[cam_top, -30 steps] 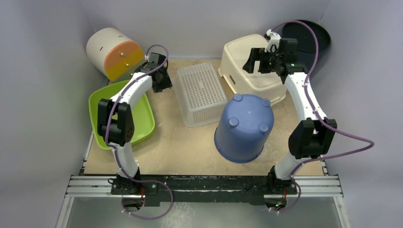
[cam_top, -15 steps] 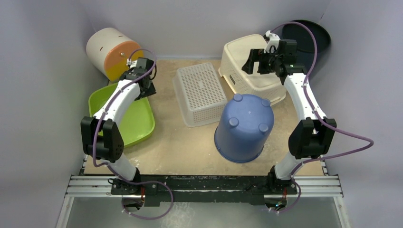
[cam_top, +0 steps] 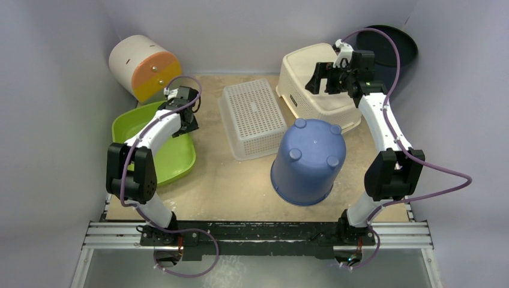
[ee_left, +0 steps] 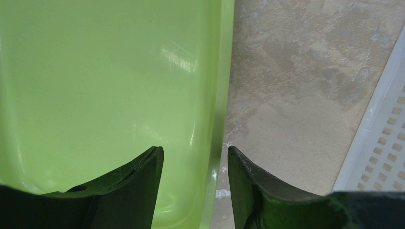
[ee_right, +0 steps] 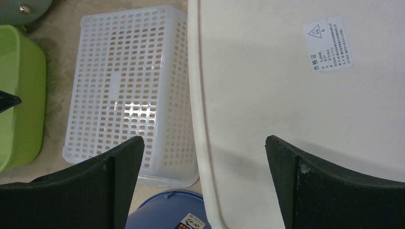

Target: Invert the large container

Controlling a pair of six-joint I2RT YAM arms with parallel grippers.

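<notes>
Left gripper (ee_left: 195,150) hangs open, the green container's (ee_left: 95,86) rim between its jaws, basin toward 8 o'clock; I see my right gripper (ee_right: 204,138) open over the cream tub (ee_right: 296,119).

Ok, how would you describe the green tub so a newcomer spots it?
On the tan table, look along the left edge, just in front of the cream-and-orange drum. The shallow tub there is the only lime-green thing, open side up, the left gripper astride its rim.
</notes>
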